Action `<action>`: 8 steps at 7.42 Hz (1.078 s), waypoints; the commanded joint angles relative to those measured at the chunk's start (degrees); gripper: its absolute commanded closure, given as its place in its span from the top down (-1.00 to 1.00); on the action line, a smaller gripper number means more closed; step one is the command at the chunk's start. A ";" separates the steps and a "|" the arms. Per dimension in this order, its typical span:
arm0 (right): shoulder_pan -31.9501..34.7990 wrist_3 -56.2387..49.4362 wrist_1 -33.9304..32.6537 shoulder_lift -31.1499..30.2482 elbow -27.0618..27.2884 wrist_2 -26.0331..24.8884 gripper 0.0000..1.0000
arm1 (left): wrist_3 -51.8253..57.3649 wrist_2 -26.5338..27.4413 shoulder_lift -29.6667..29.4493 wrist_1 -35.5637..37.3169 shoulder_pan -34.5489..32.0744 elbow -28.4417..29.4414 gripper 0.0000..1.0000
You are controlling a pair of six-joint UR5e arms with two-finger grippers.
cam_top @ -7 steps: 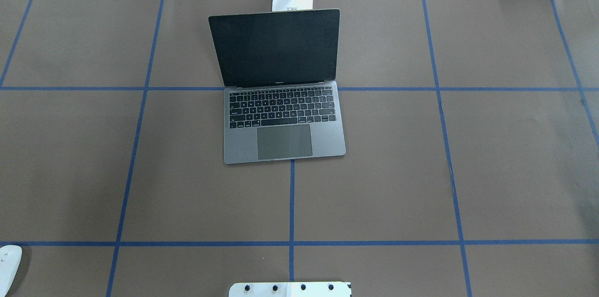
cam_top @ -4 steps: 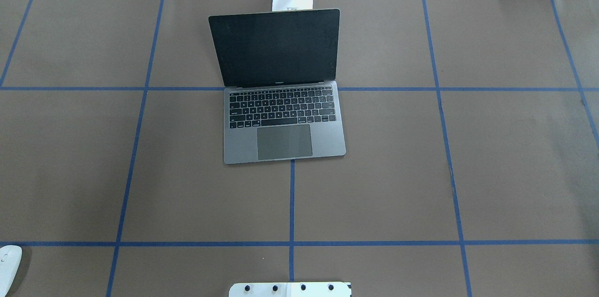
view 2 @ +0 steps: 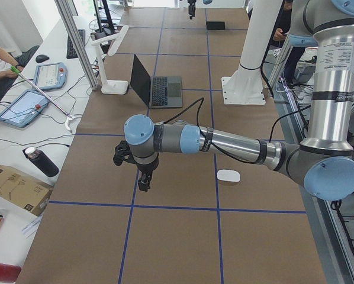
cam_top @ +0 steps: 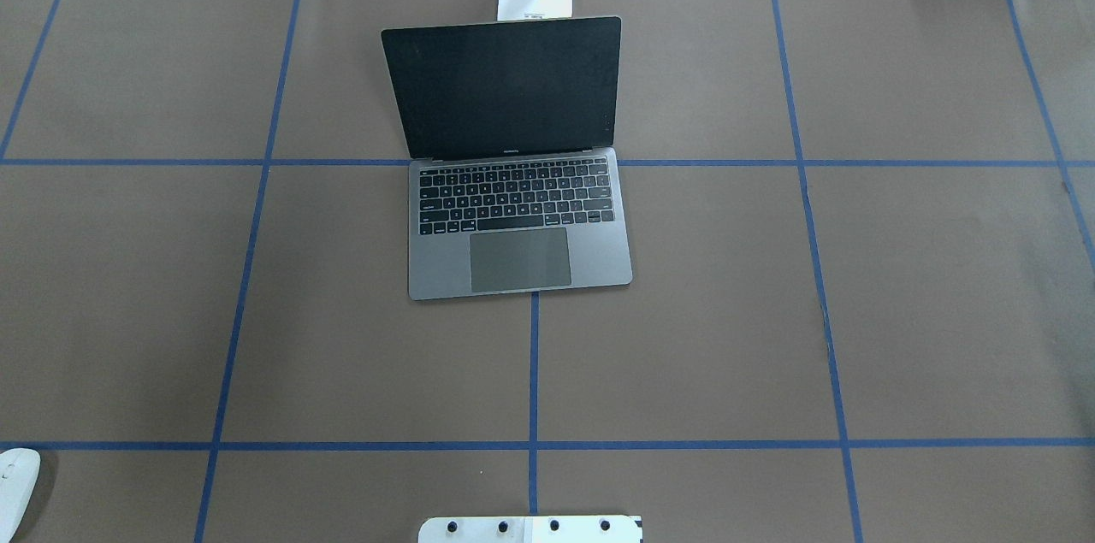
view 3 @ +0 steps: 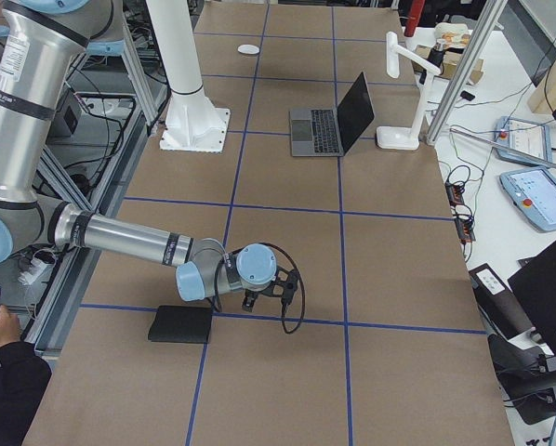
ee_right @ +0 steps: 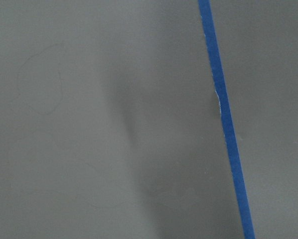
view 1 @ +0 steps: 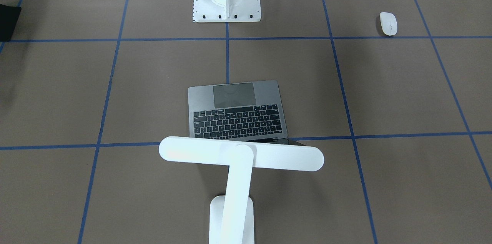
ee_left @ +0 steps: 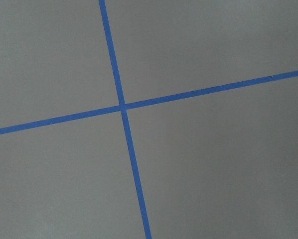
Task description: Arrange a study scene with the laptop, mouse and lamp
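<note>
Your next move turns on the mouse (view 2: 228, 176). It lies on the counter (cam_top: 727, 338) far out on the robot's left, close to the robot's edge and well apart from the laptop (cam_top: 519, 218).

The left end effector (view 2: 143, 181) hovers above the counter farther out from the robot than the mouse. From it, the mouse lies back toward the robot's base, at about the same station along the counter. The left wrist camera shows only a tape crossing, so the mouse is not under that end effector.

The mouse's long axis runs roughly toward and away from the robot, slightly skewed. You would probably want the fingers to close across its narrow width.

The left arm is clearly the nearer one. The right end effector (view 3: 249, 301) hangs over the opposite end of the counter, beside a black pad (view 3: 180, 323), with the laptop between it and the mouse.

Both end effectors appear only in the side views, so I cannot tell whether either is released or clenched. Neither appears to carry anything.

The laptop sits open at the centre, and the lamp (view 1: 241, 155) stands just behind it at the far edge. Judging by that, the mouse is the piece left to bring in beside the laptop.
</note>
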 commanded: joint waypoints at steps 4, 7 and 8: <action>-7.41 -18.59 -0.74 -0.46 0.03 -4.83 0.93 | -1.23 0.00 1.76 -0.01 0.00 -4.12 0.99; -7.41 -35.45 -3.11 -2.82 -0.23 1.17 0.93 | -3.69 0.00 1.76 -0.01 0.00 -6.41 0.99; -8.11 -42.92 -3.64 -3.79 -0.85 1.61 0.93 | -3.96 0.00 1.76 -0.01 0.00 -7.11 0.99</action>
